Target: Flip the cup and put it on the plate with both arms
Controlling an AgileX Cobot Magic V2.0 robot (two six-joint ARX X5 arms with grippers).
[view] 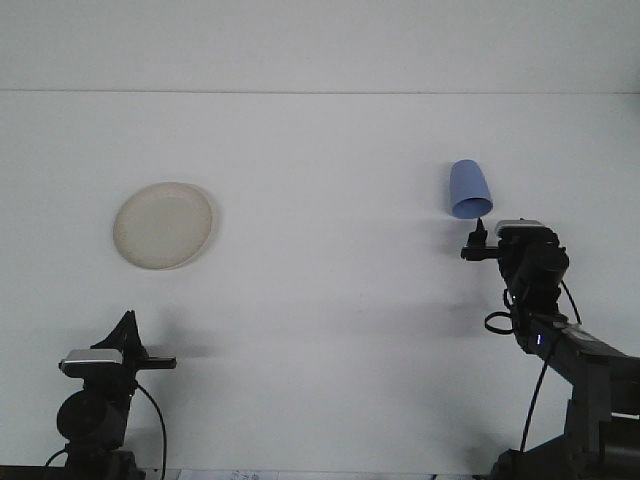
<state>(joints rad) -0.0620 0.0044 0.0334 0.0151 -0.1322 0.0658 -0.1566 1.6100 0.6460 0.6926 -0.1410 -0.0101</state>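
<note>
Blue cup [469,189] sits on the white table [320,300], far right of centre, and it's on its side, the wide rim toward the camera and the closed base pointing away. Right gripper [497,237] is just below that rim, one dark fingertip [479,231] poking up almost to the cup's lower edge, very near it but whether it touches is not clear. The other finger hides behind the silver camera block, but those jaws are spread wide. The right arm [560,340] stretches out from the lower right corner, cable looping beside it. Over on the left half, well apart from the cup, the cream plate [163,225] lies flat on the table. Down at the bottom left, the left gripper [128,330] sits low, fingers seen as one dark point, jaws pressed together, gripping nothing
</note>
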